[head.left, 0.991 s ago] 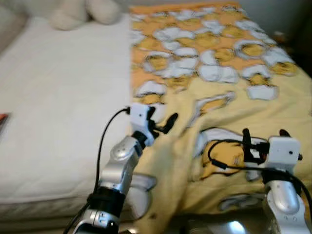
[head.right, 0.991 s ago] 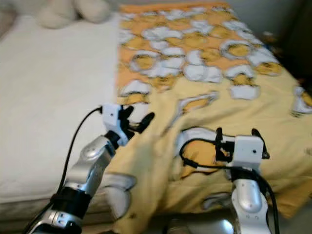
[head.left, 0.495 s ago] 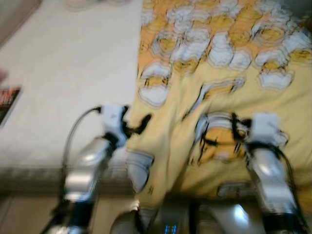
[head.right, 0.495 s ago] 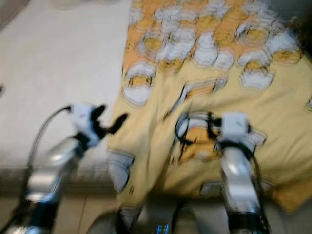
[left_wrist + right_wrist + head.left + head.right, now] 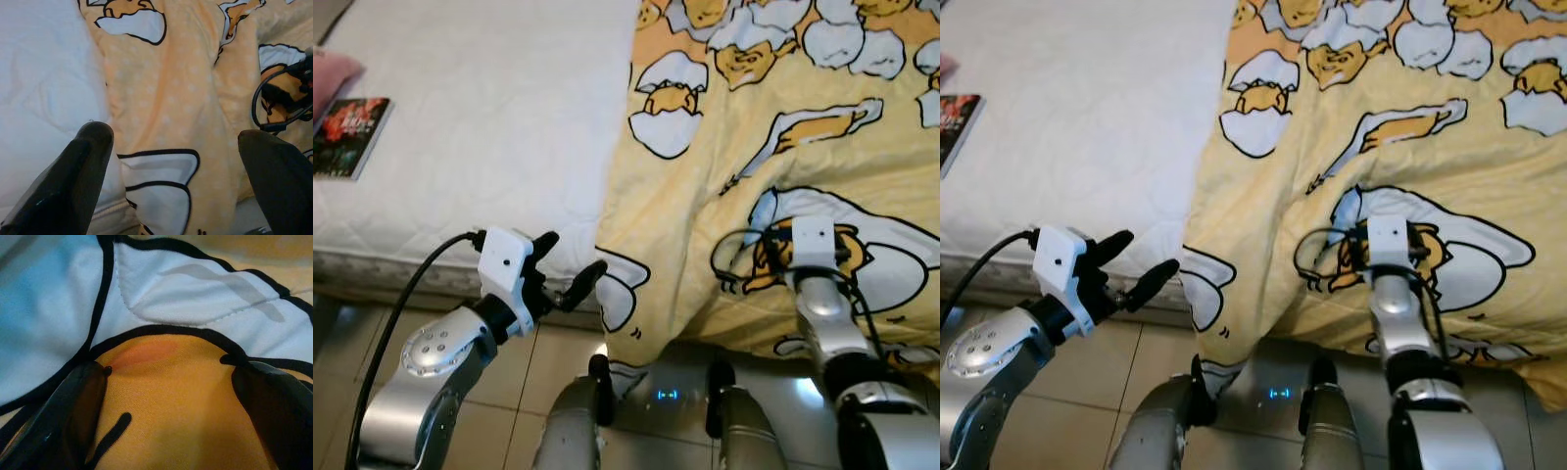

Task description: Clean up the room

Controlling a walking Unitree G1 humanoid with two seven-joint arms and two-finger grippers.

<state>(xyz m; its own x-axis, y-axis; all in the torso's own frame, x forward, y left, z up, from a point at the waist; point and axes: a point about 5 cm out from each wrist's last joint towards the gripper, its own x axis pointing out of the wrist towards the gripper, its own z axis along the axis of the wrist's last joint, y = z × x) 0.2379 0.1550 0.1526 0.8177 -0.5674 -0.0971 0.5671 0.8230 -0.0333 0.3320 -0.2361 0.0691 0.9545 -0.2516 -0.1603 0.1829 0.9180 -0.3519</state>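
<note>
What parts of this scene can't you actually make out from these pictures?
- The book: cover print too small in the left eye view.
- The blanket: cut off by the frame edges.
- The right end effector: its wrist block hides its fingers in the eye views.
- The mattress under the blanket is hidden.

bare mattress [image 5: 489,117] open; blanket [image 5: 783,147] beside it.

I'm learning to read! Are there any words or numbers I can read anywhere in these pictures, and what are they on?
Book on the white mattress: its dark cover has red lettering, too small and blurred to read.
Yellow blanket: cartoon pictures, no words.
Nothing else carries readable text.
</note>
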